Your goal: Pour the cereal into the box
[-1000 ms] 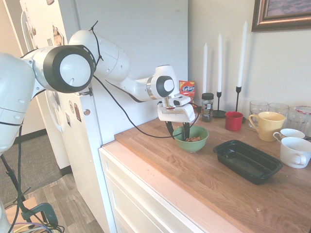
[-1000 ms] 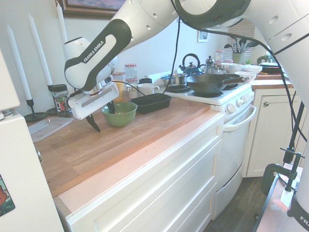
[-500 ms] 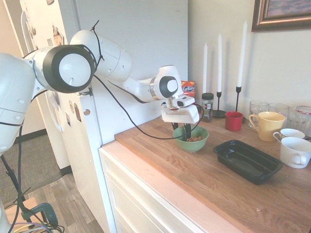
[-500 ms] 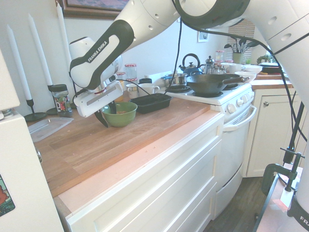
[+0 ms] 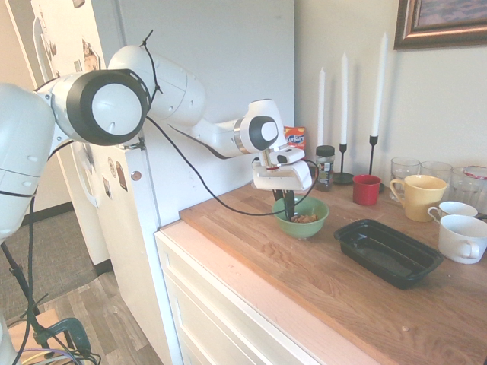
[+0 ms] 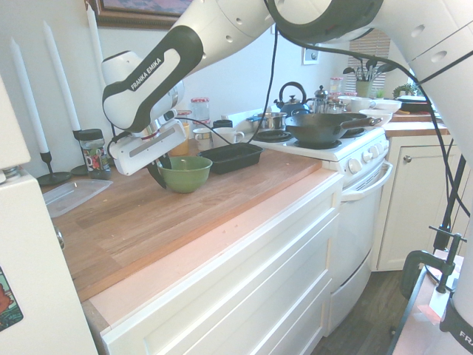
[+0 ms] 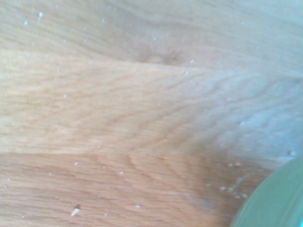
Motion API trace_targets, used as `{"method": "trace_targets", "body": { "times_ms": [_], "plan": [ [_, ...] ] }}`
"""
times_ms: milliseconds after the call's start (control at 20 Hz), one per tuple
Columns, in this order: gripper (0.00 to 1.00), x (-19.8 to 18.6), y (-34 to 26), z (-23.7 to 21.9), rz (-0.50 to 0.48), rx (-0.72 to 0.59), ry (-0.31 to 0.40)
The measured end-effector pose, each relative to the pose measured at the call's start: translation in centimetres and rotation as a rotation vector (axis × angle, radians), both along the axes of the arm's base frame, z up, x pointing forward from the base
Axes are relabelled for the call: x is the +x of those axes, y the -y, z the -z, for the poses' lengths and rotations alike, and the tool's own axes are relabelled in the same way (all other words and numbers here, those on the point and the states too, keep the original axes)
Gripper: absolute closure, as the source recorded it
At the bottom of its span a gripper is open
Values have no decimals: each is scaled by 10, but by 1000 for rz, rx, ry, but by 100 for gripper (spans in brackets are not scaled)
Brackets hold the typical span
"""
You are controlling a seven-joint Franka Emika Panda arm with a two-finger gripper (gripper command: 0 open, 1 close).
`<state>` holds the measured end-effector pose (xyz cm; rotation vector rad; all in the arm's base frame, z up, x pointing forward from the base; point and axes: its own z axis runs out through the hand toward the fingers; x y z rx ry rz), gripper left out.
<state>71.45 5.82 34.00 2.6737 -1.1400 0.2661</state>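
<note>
The gripper pinches the green bowl at its rim; the cereal barely shows inside. The box sits apart.

Counted: three white candles, one green bowl, one black box, two white cups, one yellow mug, one red cup.

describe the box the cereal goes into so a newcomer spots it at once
On the wooden counter, look past the green bowl toward the cluster of mugs. The box is the shallow black rectangular tray lying between them. It's the only dark, flat-sided item there; everything near it is round.
</note>
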Motion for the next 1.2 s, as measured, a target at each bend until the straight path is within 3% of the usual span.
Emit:
{"method": "trace_targets", "body": {
  "times_ms": [400,700,950,1200],
  "plan": [
    [100,4,14,-16,-1,65,9],
    [100,-4,18,-90,-22,172,75],
    [100,-19,59,-151,-15,265,118],
    [100,-25,118,-155,-2,395,120]
  ]
}}
